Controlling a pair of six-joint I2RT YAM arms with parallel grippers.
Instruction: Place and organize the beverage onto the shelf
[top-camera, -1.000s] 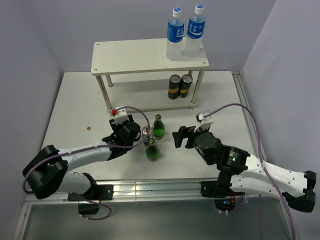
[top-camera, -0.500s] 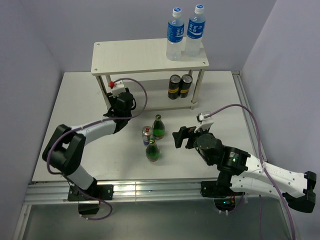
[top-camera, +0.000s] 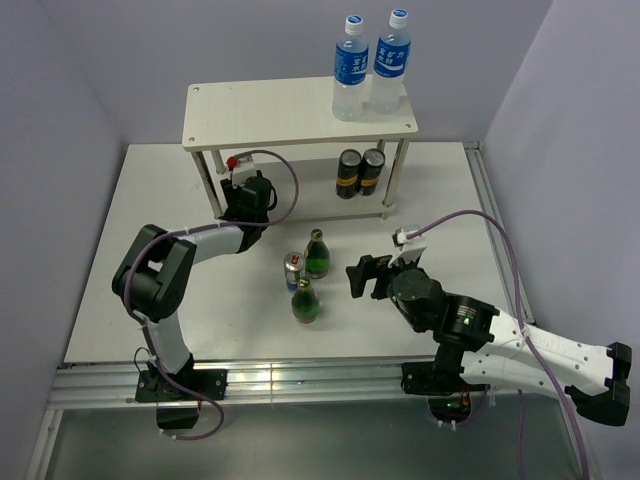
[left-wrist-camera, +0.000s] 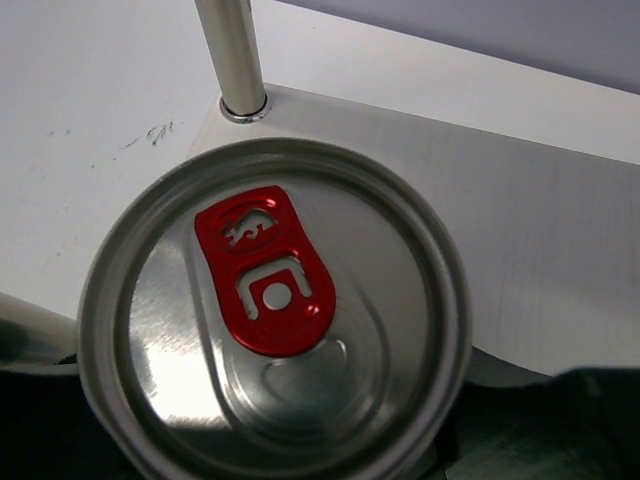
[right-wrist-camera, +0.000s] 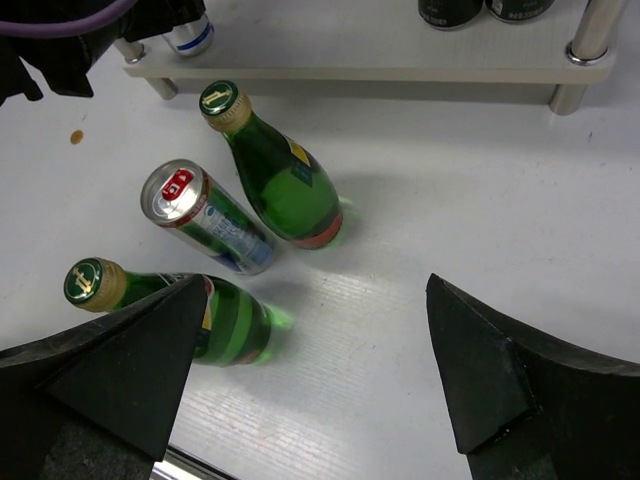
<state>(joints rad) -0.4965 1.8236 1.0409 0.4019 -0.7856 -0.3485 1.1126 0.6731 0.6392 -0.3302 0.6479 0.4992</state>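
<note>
- While the left gripper (top-camera: 246, 194) seemingly clamps the red-tabbed can (left-wrist-camera: 275, 320) over the lower board of the shelf (top-camera: 280, 112), its closeness to the leg (left-wrist-camera: 232, 55) risks a knock.
- Meanwhile the right gripper (right-wrist-camera: 315, 340) gapes, empty.

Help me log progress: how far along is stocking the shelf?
Done: two water bottles atop the shelf, two black cans on its lower board. In hand: the left end effector holds a red-tabbed can at the lower board's left end. Left: two green bottles and a second can on the table; the right end effector is open and empty.
</note>
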